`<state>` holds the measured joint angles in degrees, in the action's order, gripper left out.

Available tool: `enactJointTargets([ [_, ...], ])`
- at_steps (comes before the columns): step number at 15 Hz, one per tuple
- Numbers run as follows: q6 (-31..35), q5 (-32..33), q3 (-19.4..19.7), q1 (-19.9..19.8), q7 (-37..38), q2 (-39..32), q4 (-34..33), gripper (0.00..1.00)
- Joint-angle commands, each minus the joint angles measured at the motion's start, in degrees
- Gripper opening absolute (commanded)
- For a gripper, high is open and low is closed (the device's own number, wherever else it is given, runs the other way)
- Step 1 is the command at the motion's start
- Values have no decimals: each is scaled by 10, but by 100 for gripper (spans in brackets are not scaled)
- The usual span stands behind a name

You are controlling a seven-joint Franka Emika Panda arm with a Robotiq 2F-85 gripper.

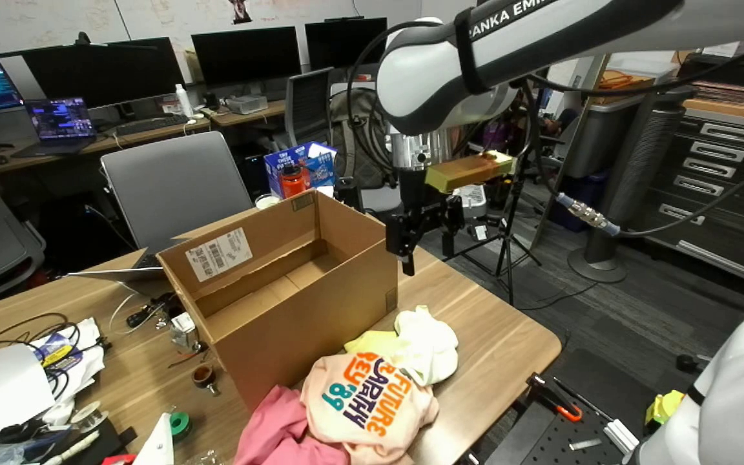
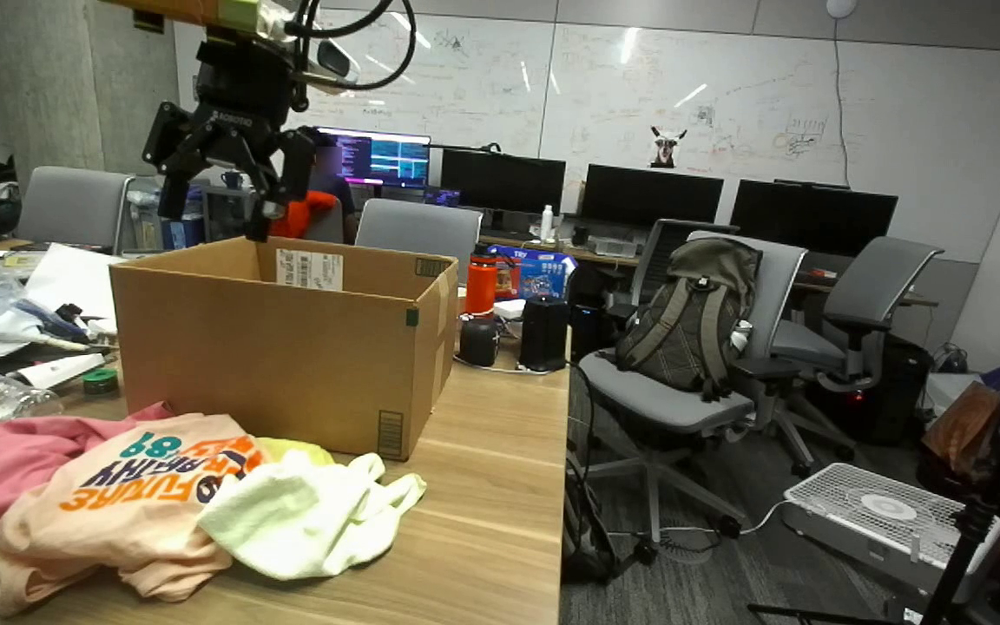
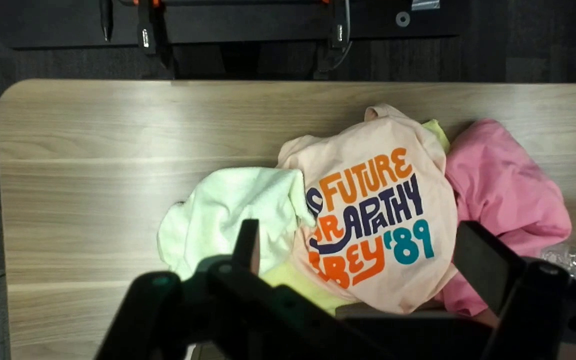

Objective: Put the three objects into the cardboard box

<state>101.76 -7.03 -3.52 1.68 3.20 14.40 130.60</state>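
Gripper (image 3: 358, 231) is spread, nothing held | first pick-up seemingly awaited | white cloth (image 3: 218, 210) to be pinched, carried into box (image 1: 320, 316)

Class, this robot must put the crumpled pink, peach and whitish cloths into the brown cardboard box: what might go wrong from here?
Lifting the peach cloth with printed lettering may drag the whitish cloth overlapping its edge. The open black gripper might pinch the yellow fabric beneath them. A lifted cloth could snag on the tall brown cardboard box.
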Motion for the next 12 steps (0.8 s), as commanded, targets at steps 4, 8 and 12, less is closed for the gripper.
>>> enactJointTargets([
  [4,93,15,-4,4,6,-15,18,100],
  [8,146,38,-4,3,4,-35,30,100],
  [12,216,68,-4,0,30,-65,52,100],
])
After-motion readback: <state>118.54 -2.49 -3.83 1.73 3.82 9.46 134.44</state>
